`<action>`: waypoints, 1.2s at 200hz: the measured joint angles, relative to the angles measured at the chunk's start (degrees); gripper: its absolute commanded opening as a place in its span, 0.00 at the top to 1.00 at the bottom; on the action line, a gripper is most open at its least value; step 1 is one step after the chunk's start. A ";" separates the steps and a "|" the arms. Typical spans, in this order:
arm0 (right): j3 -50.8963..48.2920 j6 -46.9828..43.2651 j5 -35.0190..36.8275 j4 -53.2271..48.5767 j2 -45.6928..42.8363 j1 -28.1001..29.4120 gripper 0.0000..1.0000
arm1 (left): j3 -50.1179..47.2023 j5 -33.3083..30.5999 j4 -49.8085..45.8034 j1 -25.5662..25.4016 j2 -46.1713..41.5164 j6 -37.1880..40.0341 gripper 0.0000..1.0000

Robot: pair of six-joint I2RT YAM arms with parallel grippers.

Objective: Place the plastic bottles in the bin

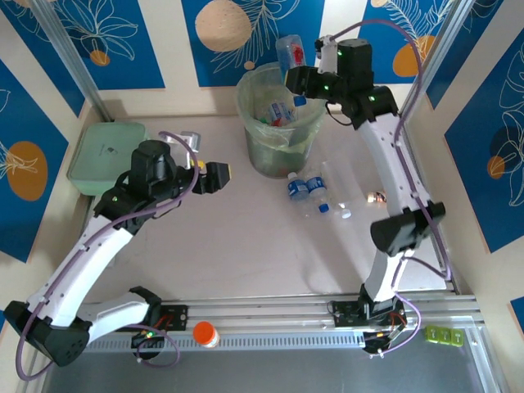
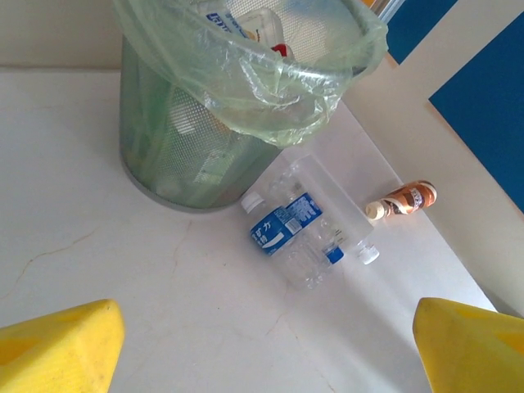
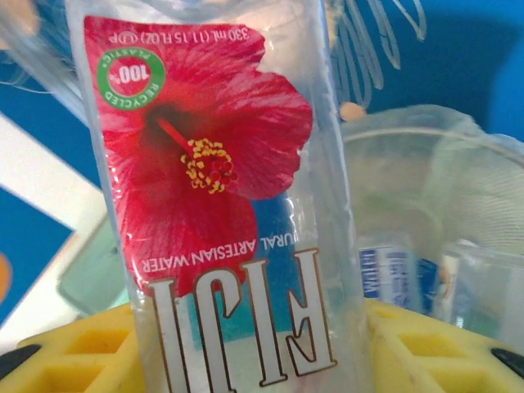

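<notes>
right gripper [image 1: 296, 75] pinches a red flower bottle [image 3: 221, 205] up over the bin [image 1: 246, 106], while left gripper [image 2: 270, 344] hangs wide open over the table [image 1: 246, 246] with nothing in it.

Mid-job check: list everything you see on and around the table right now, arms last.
bin: one, grey-green mesh with pale green liner, far centre of the table.
bottles in the bin: several, clear with blue or red labels; exact count cannot be told.
Fiji bottle: one, clear with red flower label, held above the bin's far rim.
loose bottles: at least two, clear, two blue-labelled, lying together on the table right of the bin's base.
small brown bottle: one, white cap, lying apart, right of those.
flat box: one, mint green, far left.
orange-capped item: one, on the near rail between the arm bases.
left gripper: yellow fingers, open, empty, left of the bin.
right gripper: yellow fingers, shut on the Fiji bottle.
</notes>
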 measured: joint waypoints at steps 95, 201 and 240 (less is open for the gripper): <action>21.11 -2.54 6.51 -15.08 24.81 -1.95 0.45 | -4.07 -0.02 0.96 0.00 1.31 0.79 0.07; 21.05 -5.40 11.61 -17.44 24.37 -0.37 0.21 | -4.07 -0.83 1.73 0.00 1.31 0.76 0.05; 22.25 -5.40 11.56 -17.49 20.87 -0.22 0.21 | -4.07 -2.03 1.66 0.00 1.31 0.74 0.05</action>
